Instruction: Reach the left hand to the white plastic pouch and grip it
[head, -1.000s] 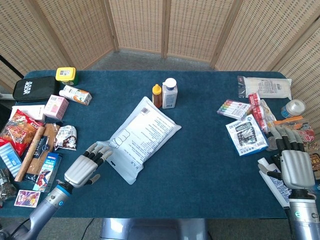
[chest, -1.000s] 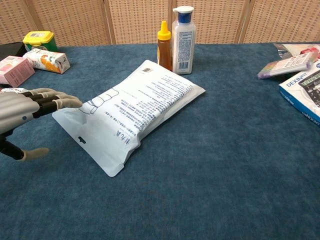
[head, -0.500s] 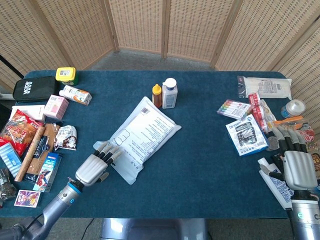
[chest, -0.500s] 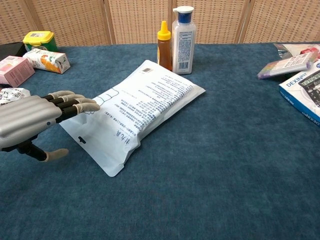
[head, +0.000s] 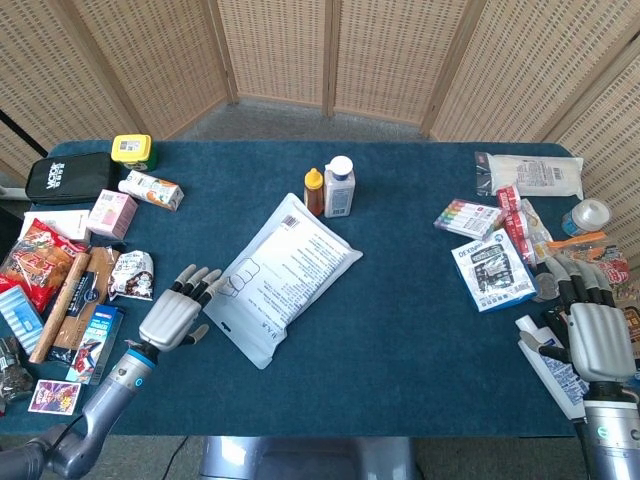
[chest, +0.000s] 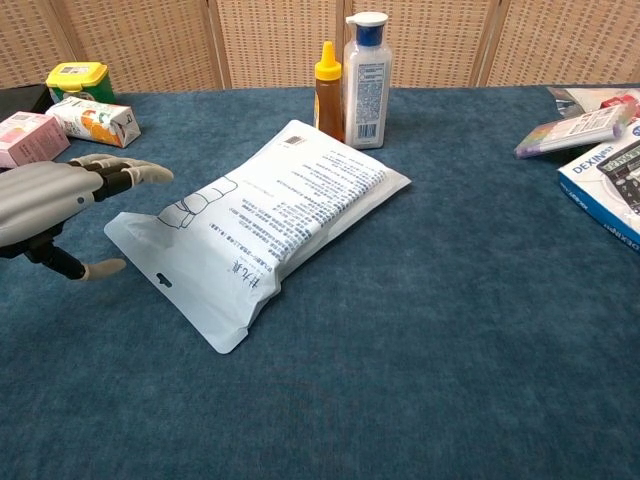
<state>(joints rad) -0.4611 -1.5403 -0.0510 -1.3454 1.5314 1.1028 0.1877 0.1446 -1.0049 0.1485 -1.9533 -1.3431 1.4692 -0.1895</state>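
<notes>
White plastic pouch (head: 282, 275) lies flat mid-table, just below the two bottles (head: 330, 188); your left hand (head: 174, 315) sits beside its lower-left corner, fingers spread, holding nothing, no contact visible

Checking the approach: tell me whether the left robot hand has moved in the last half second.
Yes. The left robot hand has pulled back left, off the white plastic pouch.
</notes>
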